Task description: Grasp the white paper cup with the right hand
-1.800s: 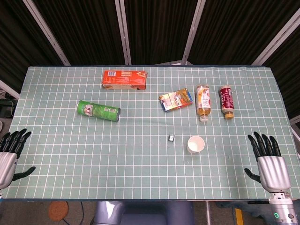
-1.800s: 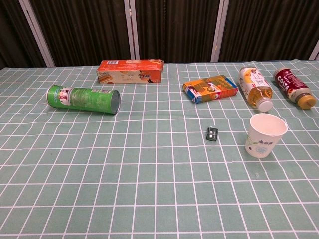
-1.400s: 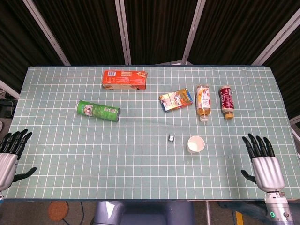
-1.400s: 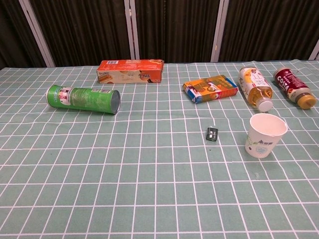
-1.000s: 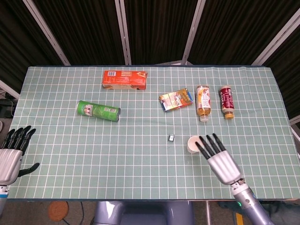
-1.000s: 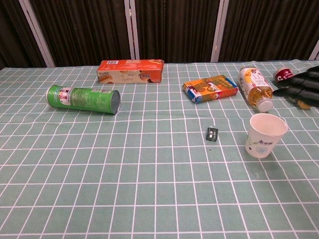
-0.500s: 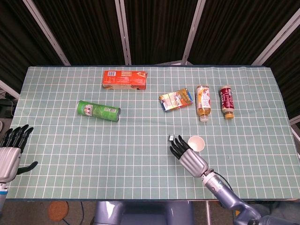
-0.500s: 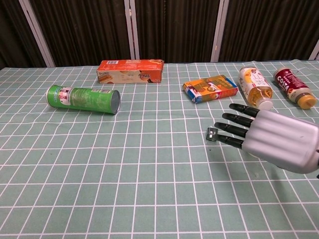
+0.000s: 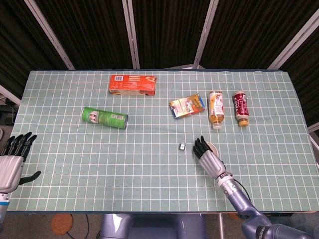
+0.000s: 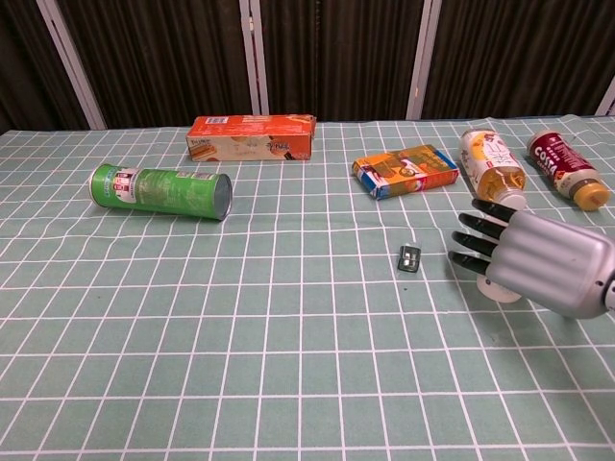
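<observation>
The white paper cup (image 9: 214,148) stands upright at the table's front right and is mostly hidden behind my right hand (image 9: 208,157). Only a sliver of its rim shows in the head view. In the chest view just its base (image 10: 501,292) shows under the hand (image 10: 536,254). The hand's back faces the cameras and its dark fingers (image 10: 477,239) stretch out straight along the cup's left side, at or very near its wall. No closed grip on the cup shows. My left hand (image 9: 11,161) hangs off the table's front left corner, fingers apart and holding nothing.
A small dark clip (image 10: 408,257) lies just left of the right hand. Behind it lie an orange packet (image 10: 405,170), a yellow bottle (image 10: 492,167) and a brown bottle (image 10: 565,169). A green can (image 10: 161,190) and a red box (image 10: 252,137) lie at the far left.
My right hand swept in from the table's front right edge, passed left of the cup, then shifted right and forward against it. The cup stayed put. The left hand barely moved.
</observation>
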You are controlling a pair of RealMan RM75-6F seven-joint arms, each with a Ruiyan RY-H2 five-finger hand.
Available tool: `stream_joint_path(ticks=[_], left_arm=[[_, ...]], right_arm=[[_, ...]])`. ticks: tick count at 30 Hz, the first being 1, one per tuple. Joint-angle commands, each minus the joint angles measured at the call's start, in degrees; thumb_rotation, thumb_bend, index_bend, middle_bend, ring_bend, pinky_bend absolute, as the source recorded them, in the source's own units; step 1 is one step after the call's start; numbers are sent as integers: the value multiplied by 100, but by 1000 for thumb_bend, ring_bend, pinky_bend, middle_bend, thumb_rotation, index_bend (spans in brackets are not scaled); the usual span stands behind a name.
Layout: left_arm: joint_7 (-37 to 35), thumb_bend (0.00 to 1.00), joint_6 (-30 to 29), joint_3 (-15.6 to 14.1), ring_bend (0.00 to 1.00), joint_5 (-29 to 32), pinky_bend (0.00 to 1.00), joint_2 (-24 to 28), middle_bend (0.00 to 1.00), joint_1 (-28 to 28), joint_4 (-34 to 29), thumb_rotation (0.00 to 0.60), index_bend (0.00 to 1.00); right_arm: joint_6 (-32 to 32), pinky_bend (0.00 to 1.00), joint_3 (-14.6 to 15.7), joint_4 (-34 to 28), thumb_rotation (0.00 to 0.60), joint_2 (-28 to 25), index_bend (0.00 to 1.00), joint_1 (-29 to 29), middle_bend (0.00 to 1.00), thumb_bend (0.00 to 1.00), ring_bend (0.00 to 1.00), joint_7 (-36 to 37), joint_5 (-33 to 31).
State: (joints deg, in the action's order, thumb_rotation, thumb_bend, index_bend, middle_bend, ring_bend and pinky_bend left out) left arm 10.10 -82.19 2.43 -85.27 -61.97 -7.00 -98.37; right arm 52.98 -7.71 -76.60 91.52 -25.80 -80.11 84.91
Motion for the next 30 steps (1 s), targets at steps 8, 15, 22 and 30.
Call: stream_joint_path(ticks=[8,15,22,30], left_arm=[[36,0,50,-13,0,43,0,-8,0,-22,-9,600,0],[10,0,60,-33,0,26,0,16,0,-27,-32,600,0],[-28,0,44,-67,0,-17,0,56,0,-16,-76,600,0],[-45,0,35,-98,0,-60,0,80,0,-9,-111,600,0]], right_arm=[[397,293,267,360,600,-8,233,-157,372,164,171,490,493],[894,338,234,78,600,-237,235,-195,385,168,201,1882,761],[1029,351,122,-615,600,-569,236,-138,384,166,205,4450,446],[515,346,292,-720,600,-760,236,-273,386,165,208,6541,275]])
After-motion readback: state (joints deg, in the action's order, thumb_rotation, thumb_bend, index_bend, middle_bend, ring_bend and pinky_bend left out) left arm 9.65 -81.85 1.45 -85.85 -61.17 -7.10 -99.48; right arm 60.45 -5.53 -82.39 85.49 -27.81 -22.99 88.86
